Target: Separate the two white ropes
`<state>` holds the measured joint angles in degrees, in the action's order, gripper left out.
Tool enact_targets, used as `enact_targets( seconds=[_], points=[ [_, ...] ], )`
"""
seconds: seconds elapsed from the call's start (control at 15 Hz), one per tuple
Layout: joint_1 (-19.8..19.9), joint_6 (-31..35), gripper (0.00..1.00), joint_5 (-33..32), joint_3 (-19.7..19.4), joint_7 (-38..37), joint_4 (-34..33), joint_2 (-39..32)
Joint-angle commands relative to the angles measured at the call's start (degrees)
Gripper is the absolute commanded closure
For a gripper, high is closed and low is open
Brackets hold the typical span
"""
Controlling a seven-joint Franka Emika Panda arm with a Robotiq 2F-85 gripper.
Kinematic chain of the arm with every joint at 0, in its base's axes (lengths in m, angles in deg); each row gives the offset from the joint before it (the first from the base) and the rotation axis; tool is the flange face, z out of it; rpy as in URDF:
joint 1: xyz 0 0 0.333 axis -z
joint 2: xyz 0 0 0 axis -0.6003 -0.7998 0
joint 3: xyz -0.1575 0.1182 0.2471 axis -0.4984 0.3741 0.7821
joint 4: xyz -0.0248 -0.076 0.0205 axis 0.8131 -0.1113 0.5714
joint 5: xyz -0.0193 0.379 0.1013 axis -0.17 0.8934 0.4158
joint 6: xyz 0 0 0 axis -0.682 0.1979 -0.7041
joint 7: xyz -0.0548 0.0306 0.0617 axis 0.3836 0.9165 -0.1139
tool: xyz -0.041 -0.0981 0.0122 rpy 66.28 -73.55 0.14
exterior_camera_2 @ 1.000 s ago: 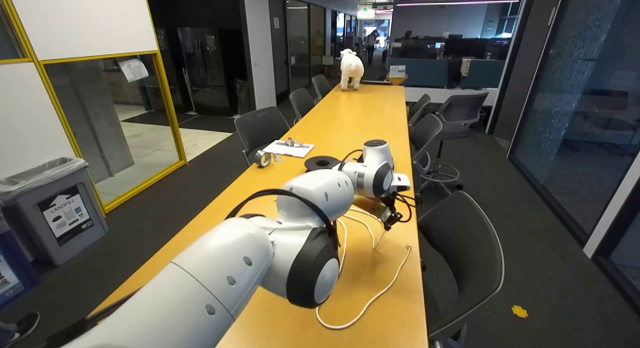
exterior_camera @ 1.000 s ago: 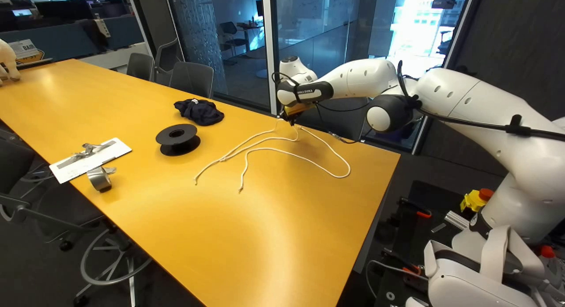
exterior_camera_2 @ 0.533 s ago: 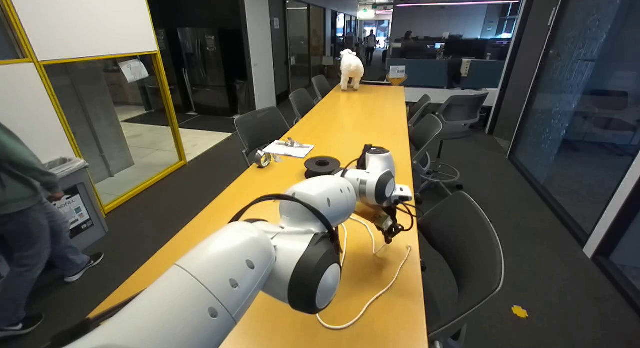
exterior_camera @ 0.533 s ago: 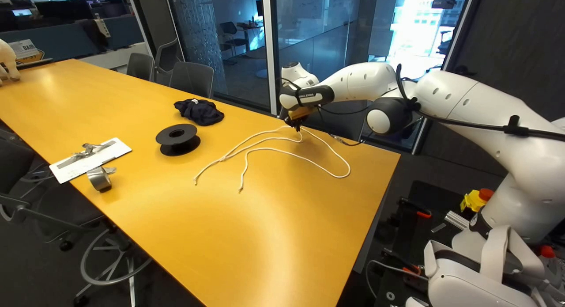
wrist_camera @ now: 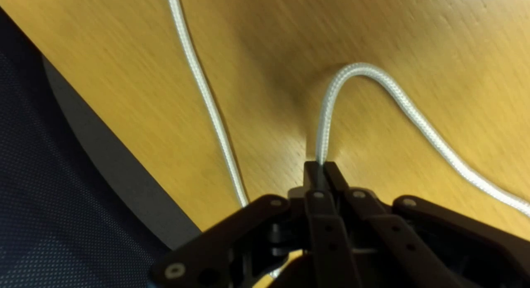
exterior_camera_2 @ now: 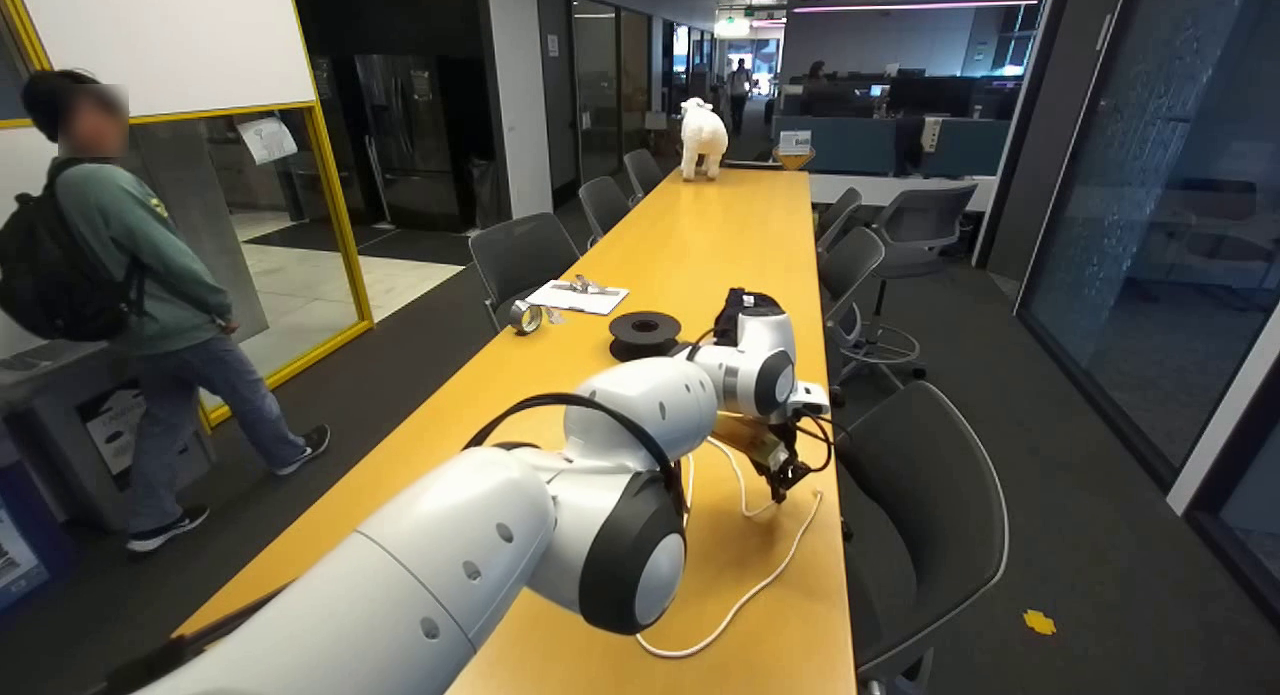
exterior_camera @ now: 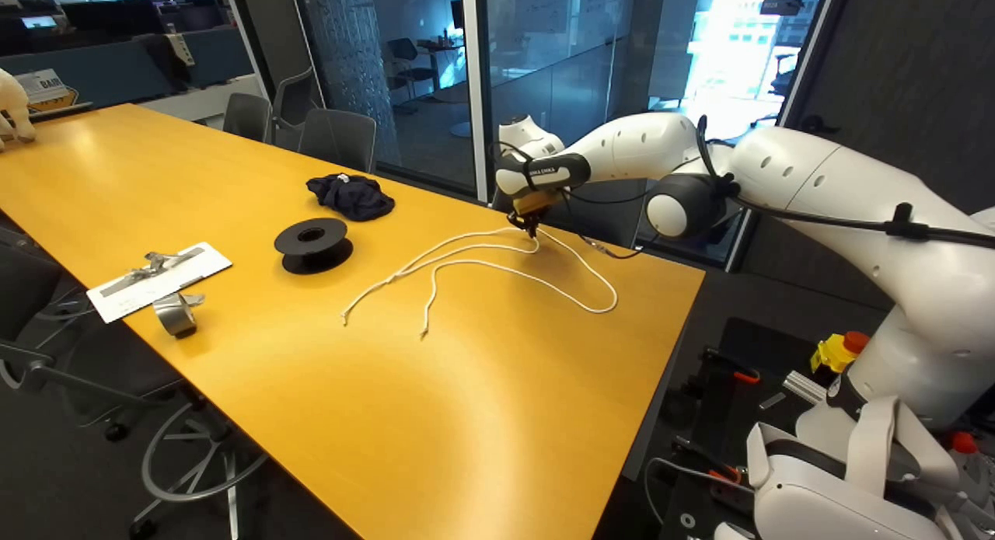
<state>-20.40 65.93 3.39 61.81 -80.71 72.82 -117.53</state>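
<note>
Well apart from spool [exterior_camera: 312, 247] and cloth [exterior_camera: 354, 198], the end effector [wrist_camera: 322, 167] pinches white rope [wrist_camera: 399, 95].

2 white ropes [wrist_camera: 422, 123] look braided; the table [exterior_camera: 466, 392], glossy wood; the spool [exterior_camera: 313, 246], matt plastic.

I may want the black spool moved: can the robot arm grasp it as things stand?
Probably not yet: its fingers are closed on a white rope and would likely have to let go before gripping the black spool.

A black spool [exterior_camera: 313, 250] sits between dark cloth [exterior_camera: 353, 198] and a grey tape roll [exterior_camera: 176, 315].
</note>
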Motion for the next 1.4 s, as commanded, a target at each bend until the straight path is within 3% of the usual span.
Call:
enact_targets(
  seconds=[0.0, 0.27, 0.33, 0.47, 0.67, 1.0, 1.33],
  points=[
    [0.11, -1.91, 0.99, -0.07, -0.39, -0.32, -2.31, -1.03],
    [0.21, -2.43, 0.99, -0.02, -0.35, -0.35, -2.40, -1.06],
    [0.32, -2.78, 0.71, 0.16, -0.16, -0.15, -2.35, -0.90],
    [0.48, -3.31, 0.64, 0.40, 0.32, 1.08, -2.17, -0.34],
    [0.51, -4.36, 0.41, 0.46, 1.04, 4.56, -1.50, 1.06],
    [1.48, -7.84, 0.04, 2.57, 5.49, 18.26, 0.56, 6.73],
    [2.55, -18.41, 0.00, 4.64, 9.95, 31.06, 2.09, 14.61]
  ],
)
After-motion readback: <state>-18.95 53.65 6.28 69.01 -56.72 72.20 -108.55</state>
